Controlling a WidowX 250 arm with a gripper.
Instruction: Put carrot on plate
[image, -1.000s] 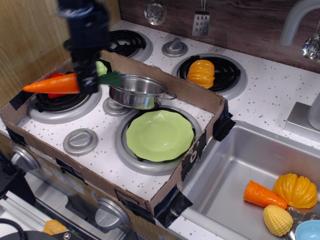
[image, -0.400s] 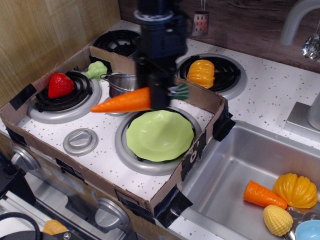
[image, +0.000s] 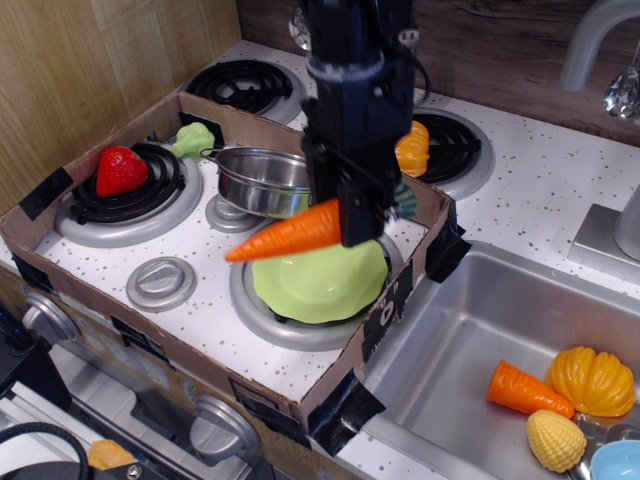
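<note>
My gripper (image: 362, 218) is shut on the carrot (image: 288, 233), a long orange toy with a dark green stem end (image: 403, 201). The carrot hangs level in the air, its tip pointing left, just above the far-left part of the plate (image: 320, 281). The plate is round and light green and lies on the front right burner of the toy stove inside the cardboard frame. The black arm hides the plate's far edge.
A steel pot (image: 262, 180) stands just behind the plate. A strawberry (image: 119, 170) and a green broccoli piece (image: 192, 140) lie on the left burner. An orange pumpkin (image: 412, 148) sits on the back right burner. The sink (image: 470, 330) holds a stubby carrot piece (image: 527, 390), another pumpkin and corn.
My gripper has carried the carrot from the left burner rightward and forward over the pot, and now lower, to just above the plate. The strawberry and broccoli have come into view.
</note>
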